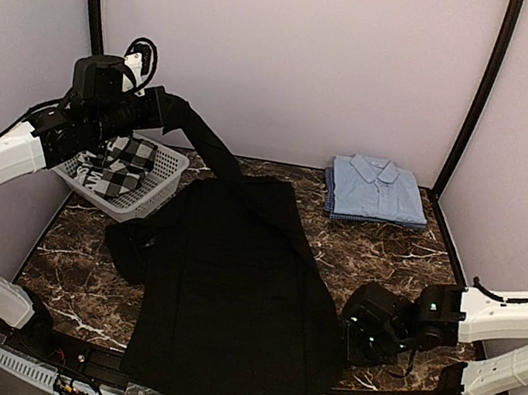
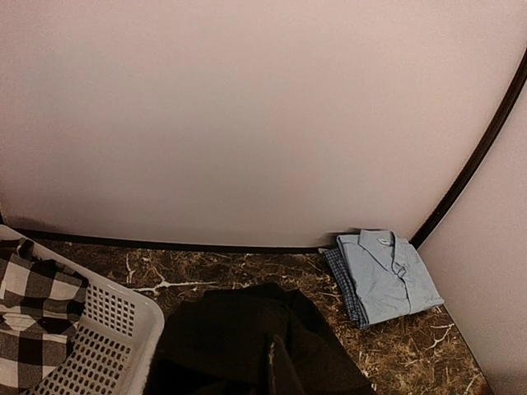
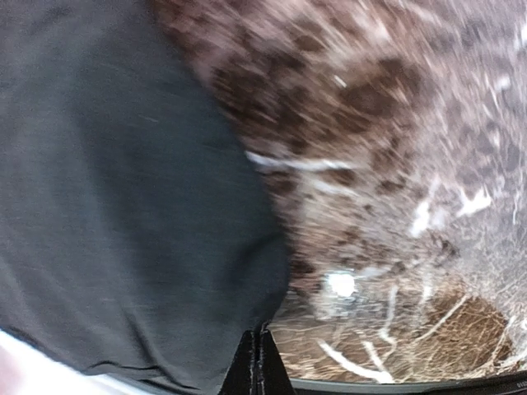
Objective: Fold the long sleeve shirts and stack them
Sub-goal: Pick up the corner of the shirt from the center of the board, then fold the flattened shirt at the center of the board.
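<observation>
The black shirt lies spread on the marble table, its hem at the near edge. My left gripper is raised above the basket and shut on one black sleeve, which stretches taut down to the shirt's body. That sleeve shows at the bottom of the left wrist view. My right gripper is low at the shirt's right hem. In the right wrist view its tips are closed on the edge of the black cloth. The light blue shirt lies folded at the back right and also shows in the left wrist view.
A white basket holding black-and-white checked cloth stands at the back left, under my left arm. A blue checked folded cloth lies beneath the light blue shirt. Walls close in the back and both sides.
</observation>
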Controlling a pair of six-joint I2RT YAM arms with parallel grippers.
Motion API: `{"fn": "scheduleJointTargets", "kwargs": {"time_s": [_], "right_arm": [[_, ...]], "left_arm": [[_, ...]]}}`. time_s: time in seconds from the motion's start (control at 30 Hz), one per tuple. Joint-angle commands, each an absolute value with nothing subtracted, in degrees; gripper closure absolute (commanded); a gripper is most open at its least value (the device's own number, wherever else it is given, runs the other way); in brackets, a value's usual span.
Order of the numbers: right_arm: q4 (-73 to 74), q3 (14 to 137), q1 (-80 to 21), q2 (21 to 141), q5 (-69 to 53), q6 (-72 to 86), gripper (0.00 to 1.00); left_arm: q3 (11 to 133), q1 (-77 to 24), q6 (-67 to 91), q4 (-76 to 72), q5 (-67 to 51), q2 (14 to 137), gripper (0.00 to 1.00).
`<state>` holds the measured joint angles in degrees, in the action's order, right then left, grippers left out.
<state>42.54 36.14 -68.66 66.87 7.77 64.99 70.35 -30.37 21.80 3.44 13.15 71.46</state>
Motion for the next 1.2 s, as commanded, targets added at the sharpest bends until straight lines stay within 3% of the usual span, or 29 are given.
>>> {"fn": "scheduleJointTargets", "kwargs": {"time_s": [0.0, 0.47, 1.17], "right_arm": [[42.5, 39.6, -70.1, 65.2, 10.5, 62.5, 1.0], [25.3, 46.3, -74.5, 71.1, 1.2, 49.3, 1.0], [19.0, 48.9, -75.4, 82.5, -6.6, 42.9, 1.0]], "left_arm": [[72.0, -30.0, 20.2, 1.4, 13.9, 71.4, 1.0], [72.3, -29.1, 15.7, 1.7, 16.6, 70.1, 1.0], [69.7, -28.7, 13.4, 3.8, 20.6, 66.1, 1.0]]}}
